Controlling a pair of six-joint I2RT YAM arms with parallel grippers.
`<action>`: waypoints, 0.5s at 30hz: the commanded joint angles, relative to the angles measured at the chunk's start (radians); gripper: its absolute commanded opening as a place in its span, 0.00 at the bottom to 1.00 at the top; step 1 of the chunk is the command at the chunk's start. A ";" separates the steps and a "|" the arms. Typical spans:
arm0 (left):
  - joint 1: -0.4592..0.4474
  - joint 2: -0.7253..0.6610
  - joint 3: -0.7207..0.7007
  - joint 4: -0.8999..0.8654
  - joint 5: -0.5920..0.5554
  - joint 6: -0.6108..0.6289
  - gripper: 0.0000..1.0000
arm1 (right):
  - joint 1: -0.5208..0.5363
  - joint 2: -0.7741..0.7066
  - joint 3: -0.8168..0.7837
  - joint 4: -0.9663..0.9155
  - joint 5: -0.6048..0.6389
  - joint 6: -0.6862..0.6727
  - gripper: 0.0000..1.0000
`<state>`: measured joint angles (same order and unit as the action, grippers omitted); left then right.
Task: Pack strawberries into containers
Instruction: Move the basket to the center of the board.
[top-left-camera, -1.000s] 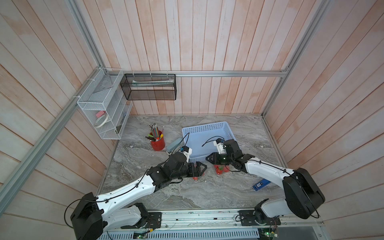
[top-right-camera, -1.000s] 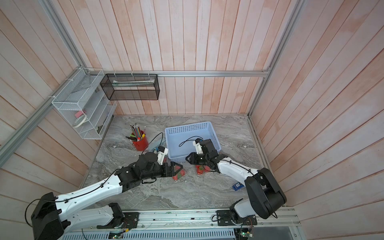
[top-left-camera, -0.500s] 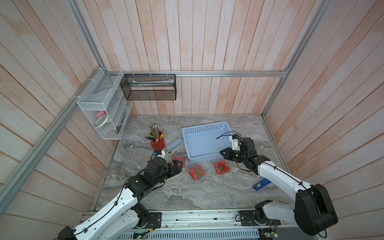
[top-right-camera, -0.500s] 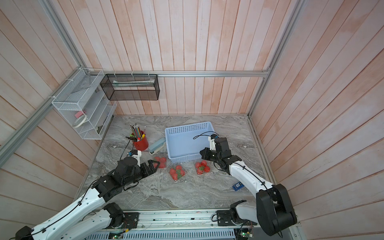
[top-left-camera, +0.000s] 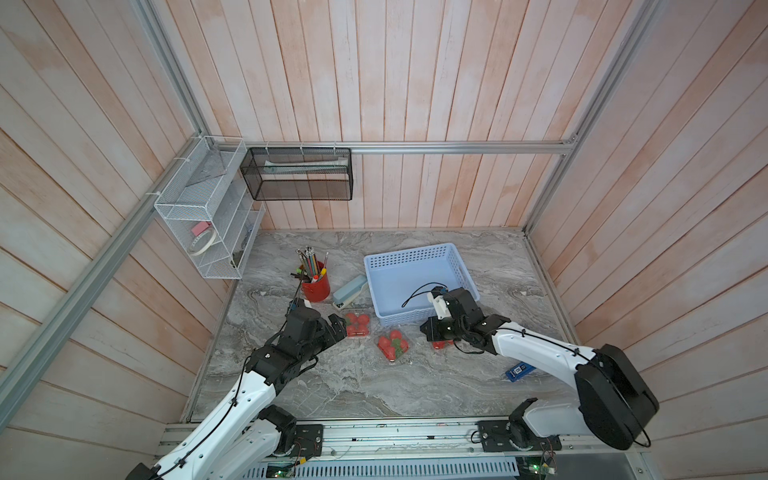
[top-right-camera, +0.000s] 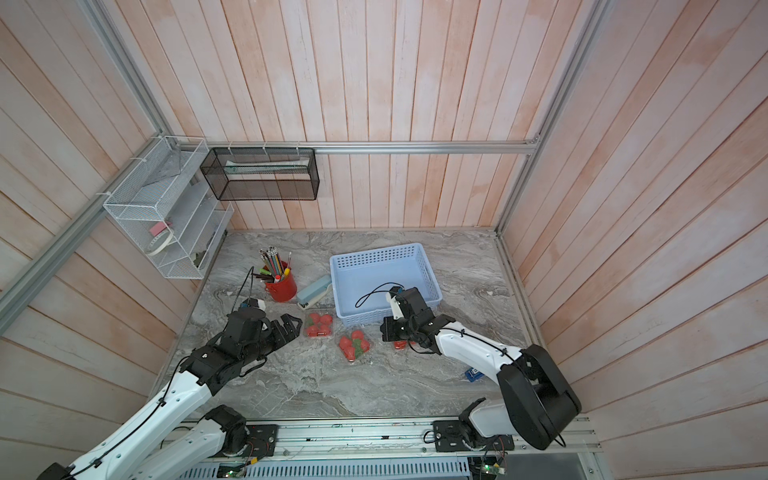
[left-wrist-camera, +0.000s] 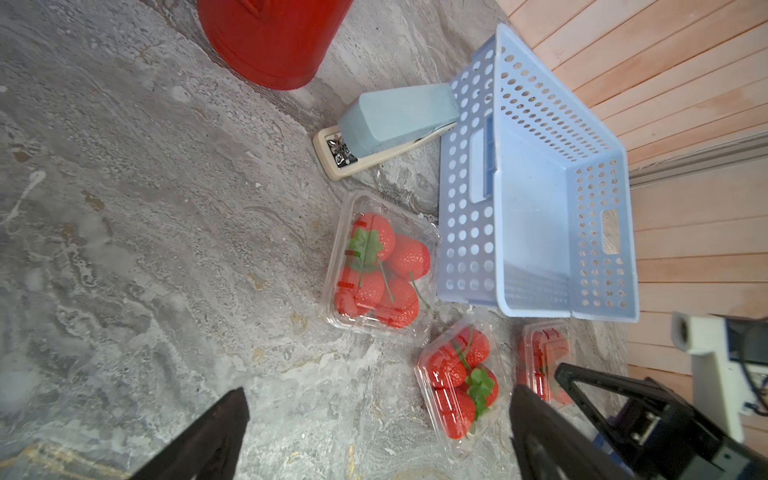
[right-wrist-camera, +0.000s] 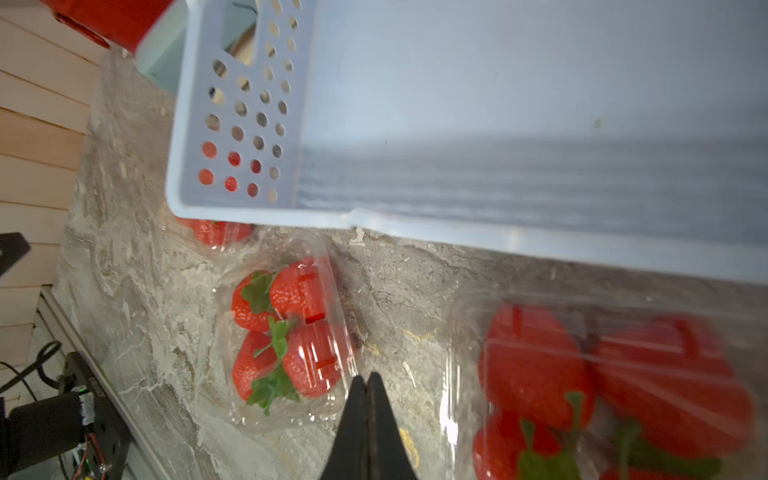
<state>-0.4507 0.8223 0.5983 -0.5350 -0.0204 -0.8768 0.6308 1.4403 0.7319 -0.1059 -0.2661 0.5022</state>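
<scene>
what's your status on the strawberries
Left claw open, empty. Right claw shut, empty. Strawberries all inside three clear containers. Blue basket close beside them.

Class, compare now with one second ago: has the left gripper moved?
Yes. In a top view the left gripper has pulled to the robot's left, from in front of the basket's near corner to a spot nearer the red cup.

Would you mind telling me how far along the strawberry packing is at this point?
Done: all strawberries in view sit inside three clear containers, lids apparently shut. In hand: nothing; left gripper open near one container, right gripper shut, empty, near another. Left: apparently nothing, no loose berry shows; the blue basket holds none.
</scene>
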 joint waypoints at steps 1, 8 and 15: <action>0.018 -0.008 0.026 0.002 0.028 0.025 1.00 | 0.006 0.102 0.097 0.048 -0.010 -0.027 0.03; 0.038 0.005 0.035 0.010 0.050 0.031 1.00 | -0.035 0.285 0.289 0.059 -0.042 -0.067 0.03; 0.053 0.020 0.037 0.018 0.053 0.051 1.00 | -0.094 0.209 0.219 0.092 -0.084 -0.074 0.03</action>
<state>-0.4068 0.8398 0.6079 -0.5312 0.0231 -0.8551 0.5388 1.7077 0.9924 -0.0200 -0.3367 0.4583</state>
